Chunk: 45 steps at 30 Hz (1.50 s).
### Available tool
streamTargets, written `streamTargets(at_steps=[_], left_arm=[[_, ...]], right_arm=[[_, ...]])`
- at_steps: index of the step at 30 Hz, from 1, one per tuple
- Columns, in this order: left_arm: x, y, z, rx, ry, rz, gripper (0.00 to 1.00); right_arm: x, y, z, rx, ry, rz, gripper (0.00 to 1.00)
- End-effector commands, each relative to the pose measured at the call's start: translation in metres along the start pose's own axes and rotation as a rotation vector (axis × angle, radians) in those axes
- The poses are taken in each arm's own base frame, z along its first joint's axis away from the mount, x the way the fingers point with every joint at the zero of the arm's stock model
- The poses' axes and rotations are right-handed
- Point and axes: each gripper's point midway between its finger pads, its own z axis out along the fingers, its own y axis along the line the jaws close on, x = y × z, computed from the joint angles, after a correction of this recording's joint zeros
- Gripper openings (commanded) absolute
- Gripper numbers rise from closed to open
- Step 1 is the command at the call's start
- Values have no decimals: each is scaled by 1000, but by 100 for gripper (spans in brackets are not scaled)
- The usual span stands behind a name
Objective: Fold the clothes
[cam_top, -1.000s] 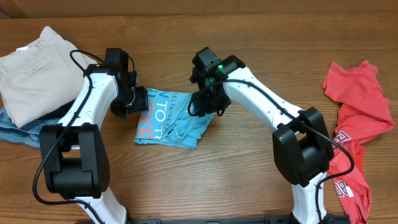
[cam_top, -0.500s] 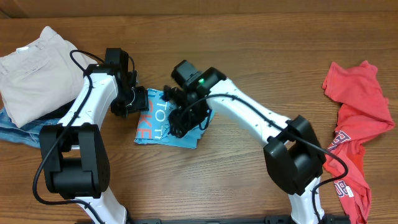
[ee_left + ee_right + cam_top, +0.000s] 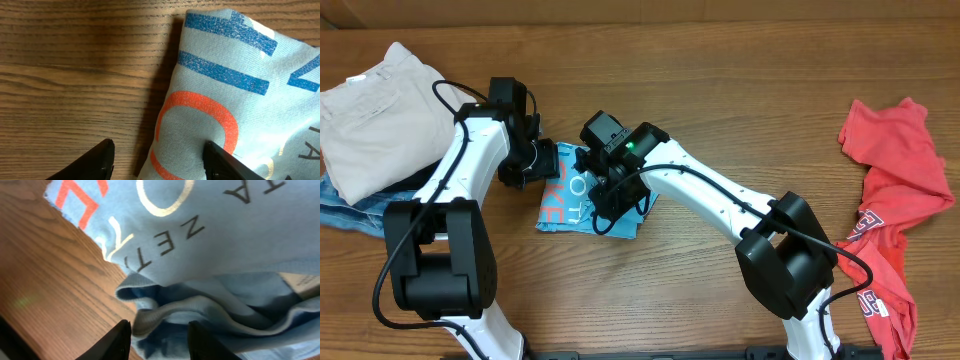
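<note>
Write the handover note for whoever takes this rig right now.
Left gripper: open, straddling one edge of the sky-blue cotton T-shirt.
Right gripper: open, a bunched fold of that shirt between its fingers; no firm grip visible.
Red cotton T-shirts: crumpled heap on the table's right side.
Done: blue shirt mostly folded.
Left: tidy its loose fold, then fold the red ones.

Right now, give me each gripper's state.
Left gripper: open, straddling the sky-blue T-shirt edge.
Right gripper: around a fold of that shirt; grip cannot be told.

two blue garments, one red heap, one beige garment
</note>
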Motion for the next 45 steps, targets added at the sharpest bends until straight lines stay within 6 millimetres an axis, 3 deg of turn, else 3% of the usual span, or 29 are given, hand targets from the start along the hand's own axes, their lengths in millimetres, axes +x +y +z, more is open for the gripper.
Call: streamTargets(at_steps=[1,9,12,16,19,23,26,33,38,39,41,42,44,45], left_arm=[[3,2,4,3,13,-13,61],[2,2,4,3,12,-13,61],[2,2,4,3,11,-13,61],[2,2,4,3,11,-13,61],[2,2,4,2,12,-13,61],[2,2,4,3,12,-13,61],[3,2,4,2,12,-13,61],[2,2,4,2,12,-13,62],[3,2,4,3,13,-13,61],[3,2,4,2,13,-13,59],[2,2,4,3,11,-12,46],[2,2,4,3,10,-12,25],[2,2,6,4,6,-11,8],[3,1,8,4,7,-10,4]], right_arm=[[-1,-6,-5,33,-16,13,41],[8,-3,4,16,12,14,41],[7,11,4,-69,12,13,41],[6,16,4,-85,8,6,41],[6,16,4,-85,7,6,41],[6,13,5,-68,7,15,32],[6,0,7,9,5,63,32],[13,-2,14,6,21,71,32],[13,1,13,-10,22,72,5],[13,2,13,-14,23,73,4],[14,2,13,-16,28,79,4],[15,2,13,-13,32,91,4],[18,-6,9,18,40,138,4],[19,-12,6,41,39,170,4]])
